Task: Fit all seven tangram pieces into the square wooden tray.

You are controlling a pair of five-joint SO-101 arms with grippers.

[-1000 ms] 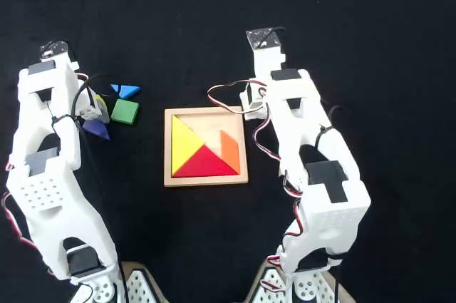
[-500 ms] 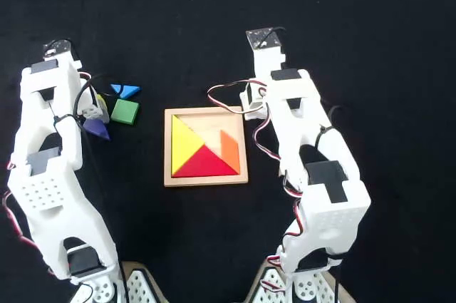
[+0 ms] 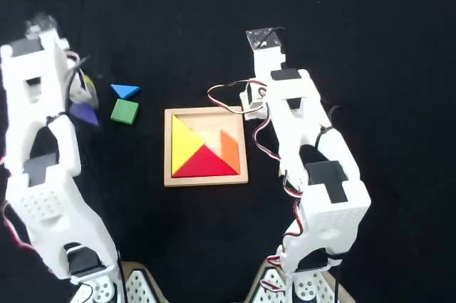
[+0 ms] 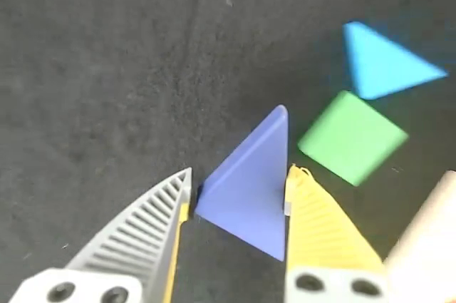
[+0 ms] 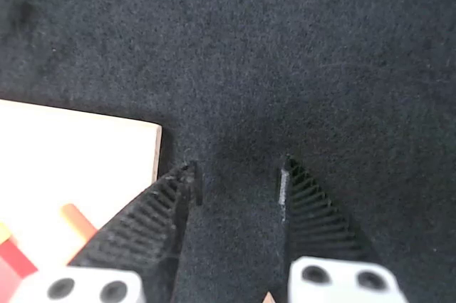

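Table cover [image 5: 299, 46] was black cloth, matt and fuzzy. Tray [image 3: 206, 113] was pale wood, smooth finish. Purple triangle [image 4: 249, 182] and green square [image 4: 351, 137] looked smooth, matt. Right arm [image 3: 313, 139] was white plastic; right gripper [image 5: 239, 175] ribbed black plastic.

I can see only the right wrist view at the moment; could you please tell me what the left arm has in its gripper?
Observer: The left gripper is shut on a dark blue triangle.
Operator: Thank you. Which pieces lie in the tray?
Observer: The wooden tray holds a yellow triangle, a red triangle and an orange piece.
Operator: And what lies loose outside it?
Observer: A green square and a light blue triangle lie on the left arm's side of the tray, close together.
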